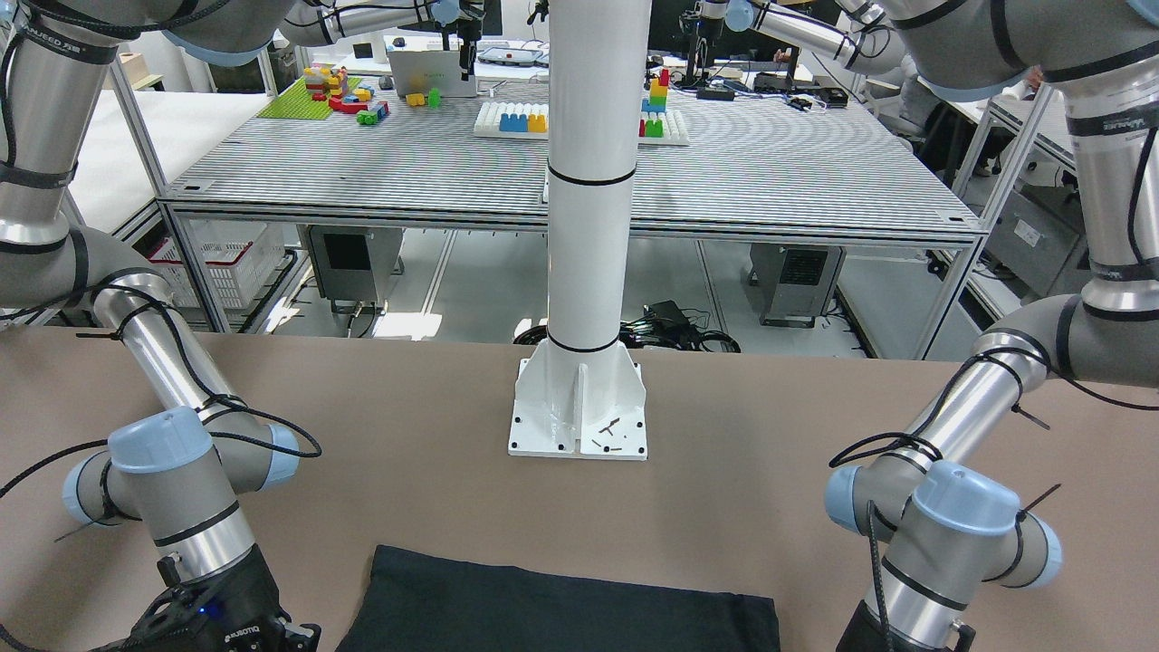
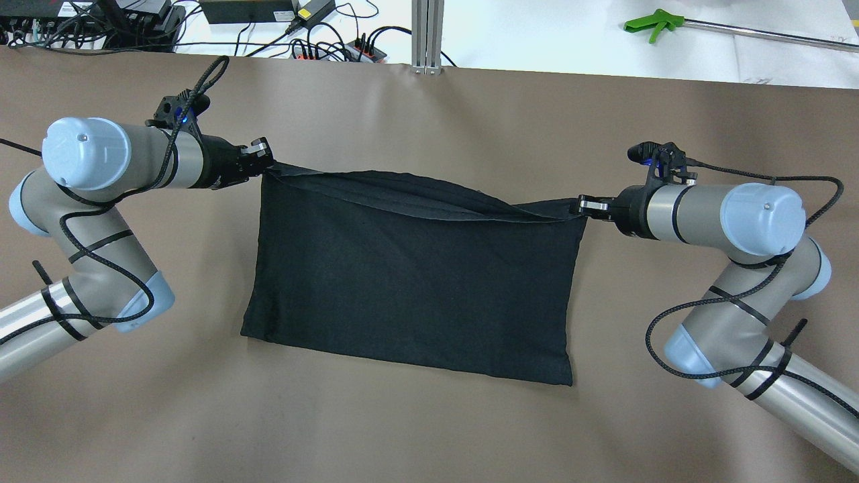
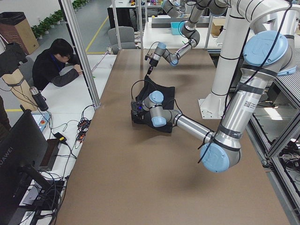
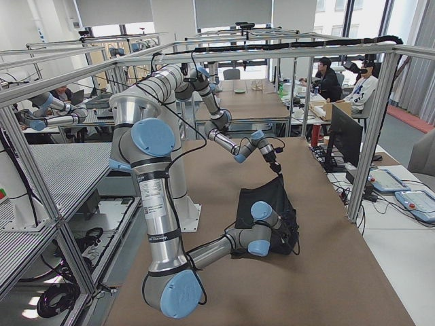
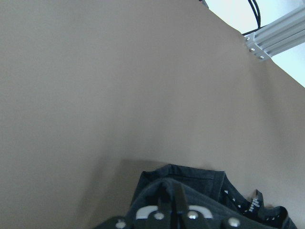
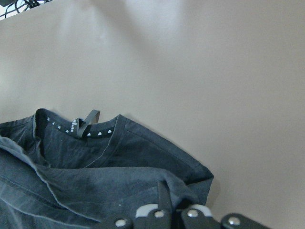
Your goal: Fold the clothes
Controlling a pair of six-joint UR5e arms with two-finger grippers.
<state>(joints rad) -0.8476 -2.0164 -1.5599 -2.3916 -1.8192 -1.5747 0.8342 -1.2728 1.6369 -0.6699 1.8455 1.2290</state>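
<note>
Left gripper (image 2: pixel 266 162): you've got it pinched tight on the far left corner of the black garment (image 2: pixel 409 282). The left wrist view shows both fingers (image 5: pixel 177 196) pressed together with fabric bunched around them.
Right gripper (image 2: pixel 582 204): same story here, clamped on the far right corner, with cloth folded over the fingertips in its own wrist view.
Garment: its far edge is drawn into a sagging line between your two grippers. The side views show the held corners raised off the table. The near part lies flat as a rough rectangle, with its near edge towards the robot.
Collar (image 6: pixel 78 125): the right wrist view shows a neck opening with a small hanging loop (image 6: pixel 86 122) and a row of white triangle prints (image 6: pixel 103 133).
Arms: both reach in from the sides with wrists roughly level, and black cables loop along them.
Table (image 2: pixel 429 436): a brown cover under everything.
White pillar (image 1: pixel 590 181): it stands on its bolted base (image 1: pixel 579 412), apart from the cloth's near edge.
Beyond: a green-handled tool (image 2: pixel 648 24) lies on the white surface past the table. A person (image 3: pixel 55 68) sits at the side bench.
</note>
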